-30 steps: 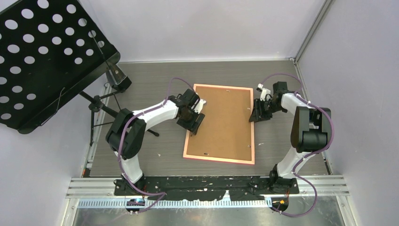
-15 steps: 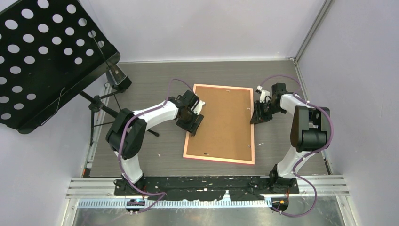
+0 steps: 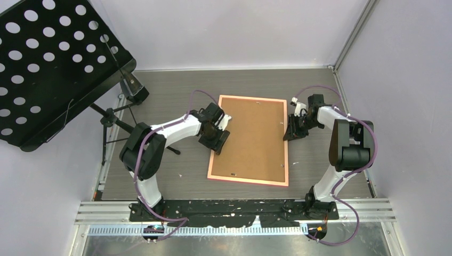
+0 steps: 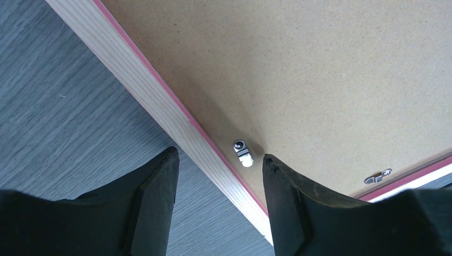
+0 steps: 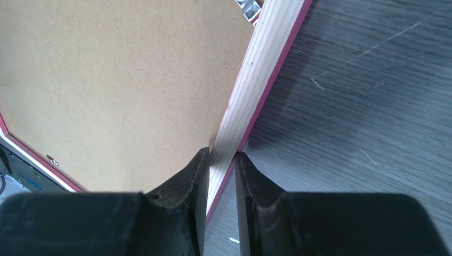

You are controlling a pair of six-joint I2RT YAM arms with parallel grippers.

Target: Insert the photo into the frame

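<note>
The frame lies face down on the grey table, its brown board back up and its pink-orange rail around it. My left gripper stands open astride the left rail, one finger over the table, the other over the board beside a small metal clip. In its wrist view the left gripper holds nothing. At the frame's right side, my right gripper has a finger on each side of the right rail. Seen from its wrist, the right gripper is shut on that rail. The photo is hidden.
A black perforated music stand rises at the far left, its tripod legs reaching onto the table near the left arm. White walls close the back and the right. Another clip sits on the frame's end rail.
The right gripper's jaws have narrowed onto the frame's right rail. The left gripper has shifted slightly along the left rail and stays open. The frame has not moved.
</note>
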